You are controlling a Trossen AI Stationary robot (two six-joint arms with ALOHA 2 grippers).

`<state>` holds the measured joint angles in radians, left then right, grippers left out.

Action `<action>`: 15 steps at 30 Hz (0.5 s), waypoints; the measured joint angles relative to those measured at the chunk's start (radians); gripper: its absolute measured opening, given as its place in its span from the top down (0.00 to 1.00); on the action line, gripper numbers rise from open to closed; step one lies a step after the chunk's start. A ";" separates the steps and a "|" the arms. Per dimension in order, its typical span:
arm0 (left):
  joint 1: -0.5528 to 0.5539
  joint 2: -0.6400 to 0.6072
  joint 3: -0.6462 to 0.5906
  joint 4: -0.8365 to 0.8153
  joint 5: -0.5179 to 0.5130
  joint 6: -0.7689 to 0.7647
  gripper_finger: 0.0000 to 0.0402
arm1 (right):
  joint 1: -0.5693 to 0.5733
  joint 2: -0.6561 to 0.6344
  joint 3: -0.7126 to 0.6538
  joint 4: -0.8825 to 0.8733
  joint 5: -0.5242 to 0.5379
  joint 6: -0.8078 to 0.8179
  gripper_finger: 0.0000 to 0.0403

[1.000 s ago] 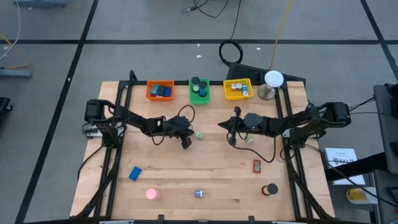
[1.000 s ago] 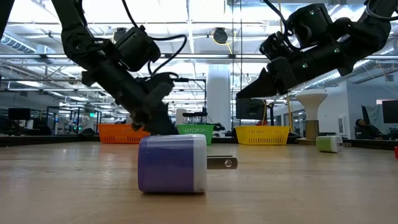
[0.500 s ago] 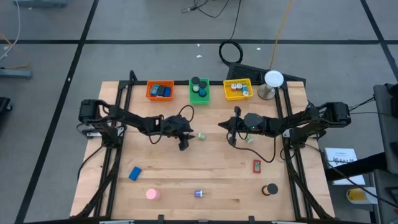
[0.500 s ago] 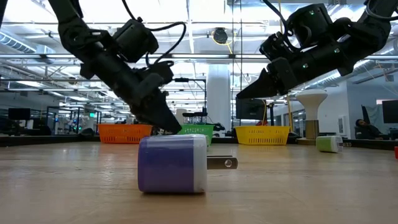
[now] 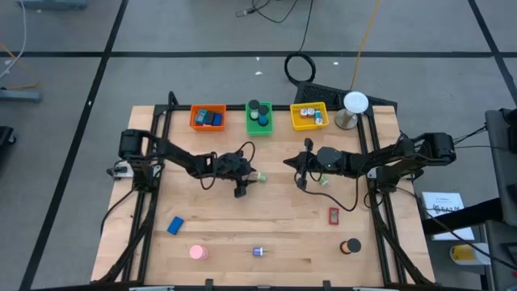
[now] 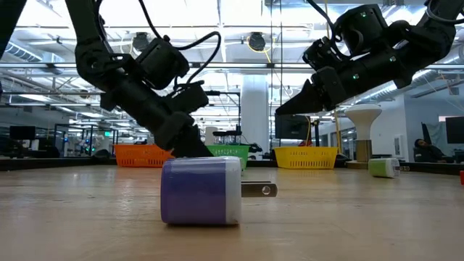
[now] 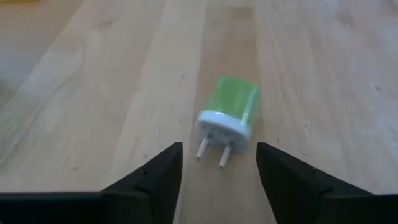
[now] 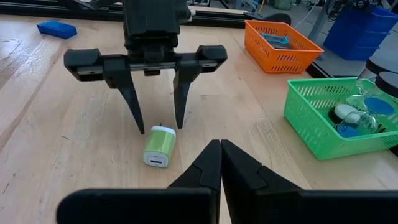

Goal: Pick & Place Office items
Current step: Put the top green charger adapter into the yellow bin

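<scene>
We find the left tool (image 5: 245,181) low over the middle of the tabletop (image 5: 218,226), its two fingers (image 7: 155,177) spread apart and gripping nothing. A green plug adapter (image 7: 231,112) lies on its side on the wood just beyond the fingertips, its prongs pointing back toward the gap between them; the fingers stand to either side of the prongs without touching the adapter. In the right wrist view the same tool points down at the adapter (image 8: 158,145) from its far side, both fingers clear of it.

The right tool (image 5: 299,171) hangs above the tabletop to the right of centre, its fingers (image 8: 217,163) pressed together and holding nothing. A second pale green piece (image 5: 324,180) lies just beside that arm.

Further out, we note the remaining items on the near part of the tabletop: a blue block (image 5: 175,225) at near left, a pink round piece (image 5: 197,252), a purple plug adapter (image 5: 258,251) at near centre, a red block (image 5: 334,215) and a black round piece (image 5: 350,246) at near right.

Along the far edge stand an orange bin (image 5: 208,118), a green bin (image 5: 259,118) and a yellow bin (image 5: 309,115), each with items inside, with a white-domed stand (image 5: 354,105) at far right.
</scene>
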<state>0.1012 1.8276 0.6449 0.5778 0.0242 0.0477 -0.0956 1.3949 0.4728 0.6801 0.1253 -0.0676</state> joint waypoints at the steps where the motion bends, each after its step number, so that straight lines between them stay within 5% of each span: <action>1: 0.002 0.004 0.000 0.004 -0.001 0.000 0.51 | 0.000 0.000 0.000 0.000 0.000 0.000 0.99; 15: 0.010 0.012 0.000 0.036 -0.003 0.075 0.83 | 0.000 0.000 0.000 0.000 0.000 -0.005 0.99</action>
<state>0.1112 1.8400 0.6449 0.6136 0.0208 0.1223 -0.0956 1.3949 0.4728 0.6800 0.1253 -0.0723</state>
